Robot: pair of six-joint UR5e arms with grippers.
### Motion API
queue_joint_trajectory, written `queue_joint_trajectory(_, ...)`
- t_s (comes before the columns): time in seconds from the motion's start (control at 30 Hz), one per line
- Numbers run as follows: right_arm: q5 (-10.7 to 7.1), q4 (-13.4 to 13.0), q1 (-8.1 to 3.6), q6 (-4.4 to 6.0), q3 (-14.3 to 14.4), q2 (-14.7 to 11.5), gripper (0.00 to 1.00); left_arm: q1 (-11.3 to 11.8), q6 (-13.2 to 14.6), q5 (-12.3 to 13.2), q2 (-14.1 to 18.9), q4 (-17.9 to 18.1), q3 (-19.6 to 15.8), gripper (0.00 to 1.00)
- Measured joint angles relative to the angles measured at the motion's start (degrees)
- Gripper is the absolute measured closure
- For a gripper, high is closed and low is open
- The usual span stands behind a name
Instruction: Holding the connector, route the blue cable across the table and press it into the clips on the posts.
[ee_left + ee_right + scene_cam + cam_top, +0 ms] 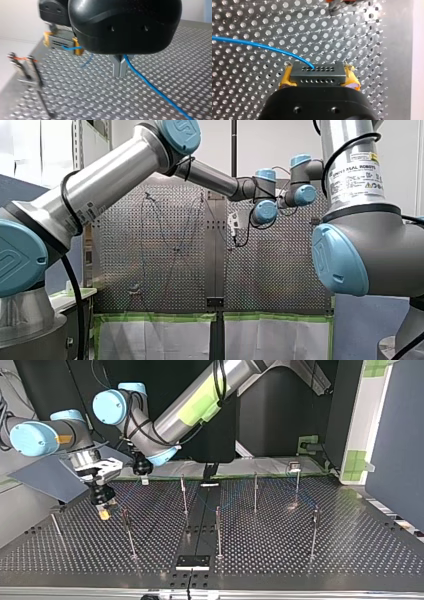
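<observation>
My right gripper (pixel 318 75) is clenched on the connector (pixel 316 71), with its yellow pads (pixel 286 79) pressing the grey block's two short ends. The blue cable (pixel 262 46) leaves a hole in the connector's face just ahead of these fingers and curves away over the perforated table (pixel 249 100). My left gripper (pixel 120 67) has its metal fingers (pixel 117 68) pressed together on that same cable, which comes out beside them and slants off across the table. Beyond my left fingers and off to one side, my right gripper holds the connector close by. A post (pixel 43 100) with its clip (pixel 25 70) stands further out, apart from both grippers.
</observation>
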Motion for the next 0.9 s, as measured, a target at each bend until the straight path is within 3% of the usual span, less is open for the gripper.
queue_joint_trajectory(0.53,-0.15,0.04,-0.28,0.51,-0.01,-3.3,1.0,1.93,0.36,-0.05,1.78,3.01,0.03,1.0)
queue_joint_trajectory(0.9,-0.16,0.08,-0.57,0.61,0.0,-4.01,1.0,2.92,2.1,0.67,2.14,5.33,0.52,1.0)
